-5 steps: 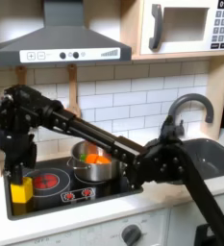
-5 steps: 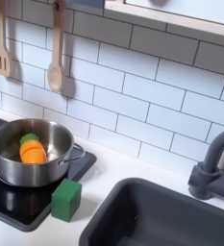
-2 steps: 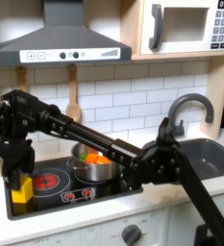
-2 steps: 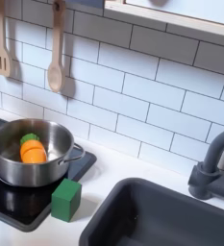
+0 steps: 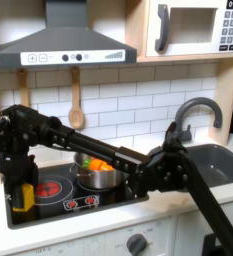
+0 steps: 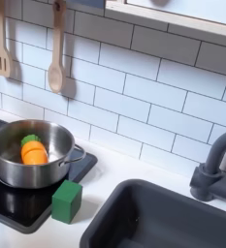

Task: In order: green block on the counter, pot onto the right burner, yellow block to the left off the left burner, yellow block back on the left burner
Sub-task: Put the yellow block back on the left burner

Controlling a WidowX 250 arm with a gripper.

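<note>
The tool [image 5: 21, 190] hangs right over the yellow block [image 5: 24, 198] at the cooktop's left edge; I cannot tell whether it grips. Beside it sits the pot [image 5: 98, 176], the green block [image 6: 67, 201] beyond on the tabletop [image 6: 124, 174]. Likely the yellow-block step; next, move it. Readable writing: 01:30 on the microwave.

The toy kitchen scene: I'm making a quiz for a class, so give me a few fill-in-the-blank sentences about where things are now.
1. In the second exterior view, the green block stands at the edge of the black ____.
2. The pot holds orange and green toy ____.
3. In the first exterior view, the gripper is down at the ____ block.
4. In the first exterior view, the yellow block is to the ____ of the pot.

Missing words: cooktop; food; yellow; left
</note>
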